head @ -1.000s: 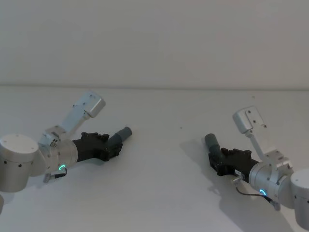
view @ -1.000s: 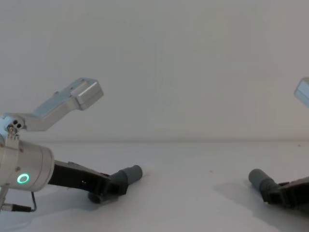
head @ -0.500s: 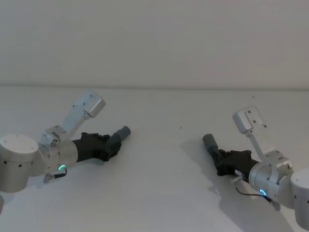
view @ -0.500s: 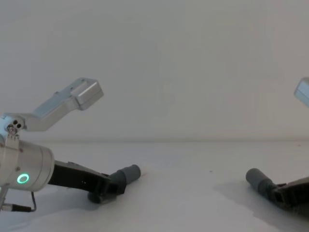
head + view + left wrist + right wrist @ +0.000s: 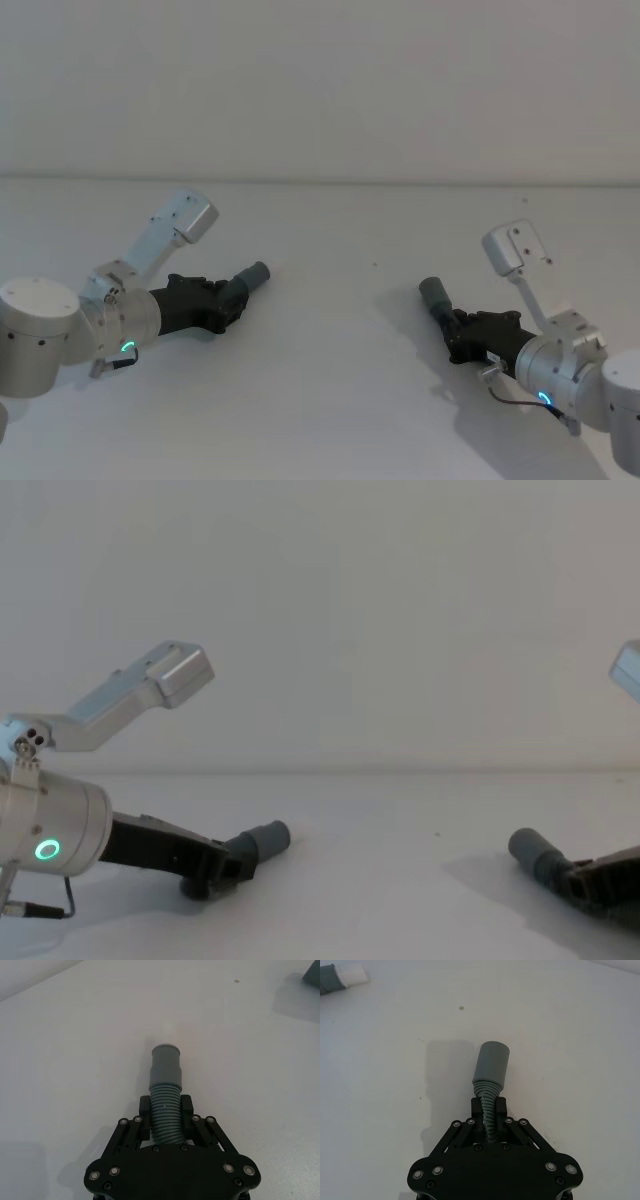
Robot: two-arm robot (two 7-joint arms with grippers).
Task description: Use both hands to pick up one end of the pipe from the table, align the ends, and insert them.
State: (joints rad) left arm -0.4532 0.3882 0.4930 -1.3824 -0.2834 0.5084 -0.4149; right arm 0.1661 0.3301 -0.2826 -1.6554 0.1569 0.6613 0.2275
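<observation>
Table [image 5: 330, 400]: white, with a wide bare stretch between the two grippers.

Left gripper [image 5: 232, 298]: low over the table, clenched on the ribbed pipe [image 5: 165, 1122] just behind its cuff. Right gripper [image 5: 455, 328]: also low, fingers closed on a thinner ribbed section [image 5: 490, 1110].

Left cuff [image 5: 256, 274] juts straight out past the left fingertips, its long axis in line with the gripper, pointing away from the robot and toward the right gripper. Right cuff [image 5: 435, 292] projects likewise from the right fingertips, pointing away and toward the left gripper. The two axes converge, and the ends are well apart.

The chest view adds the side aspect: both cuffs [image 5: 268, 838] [image 5: 527, 846] tilt upward out of their grippers. The right wrist view adds the white tip [image 5: 352, 972] on the far left cuff, well ahead of the right fingertips and off to one side.
</observation>
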